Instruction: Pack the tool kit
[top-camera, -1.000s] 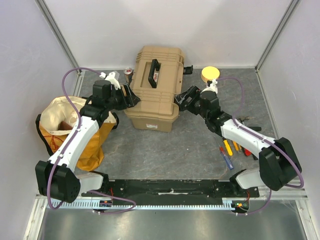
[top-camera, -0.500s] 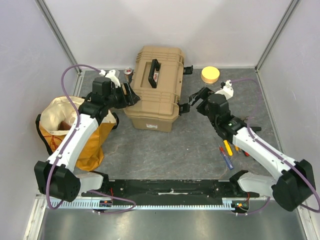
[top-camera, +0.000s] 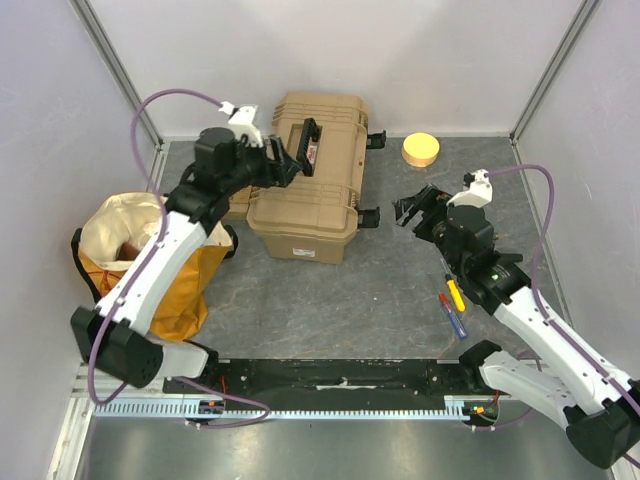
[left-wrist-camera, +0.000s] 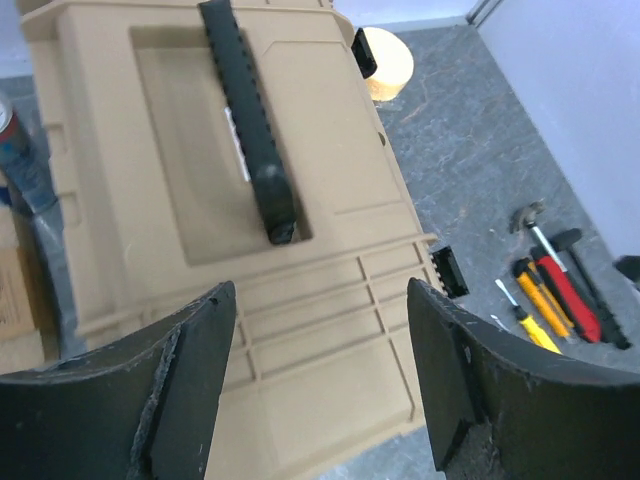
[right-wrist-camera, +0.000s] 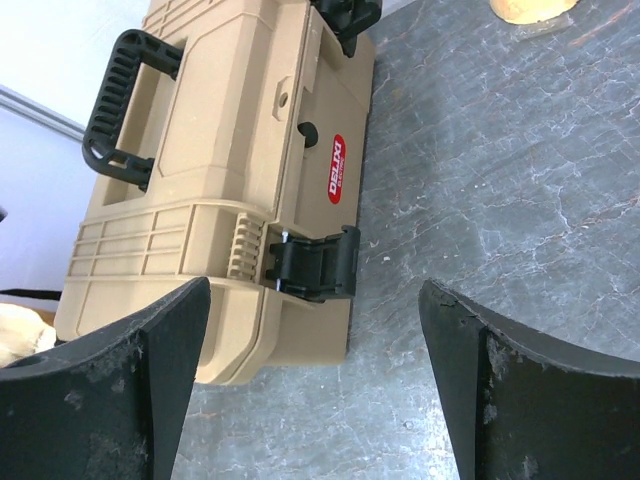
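The tan toolbox (top-camera: 318, 205) stands at the back middle with its lid down and its black handle (top-camera: 308, 145) standing up on top. Two black latches (top-camera: 368, 217) stick out from its right side. My left gripper (top-camera: 290, 163) hovers open over the lid (left-wrist-camera: 300, 250), just short of the handle (left-wrist-camera: 250, 110). My right gripper (top-camera: 408, 210) is open above the table, to the right of the box, facing the near latch (right-wrist-camera: 315, 265). Small screwdrivers (top-camera: 455, 305) lie on the table at the right, partly under my right arm. In the left wrist view they (left-wrist-camera: 545, 300) lie beside a small hammer (left-wrist-camera: 530, 215).
A yellow-cream cloth bag (top-camera: 140, 255) stands at the left, under my left arm. A yellow disc (top-camera: 420, 150) lies at the back right. A can (left-wrist-camera: 12, 150) and a cardboard box (left-wrist-camera: 15, 300) sit by the toolbox's left side. Grey walls close in the table.
My left gripper rose from the toolbox's left side to above its lid near the handle. My right gripper drew back to the right, away from the box's right side.
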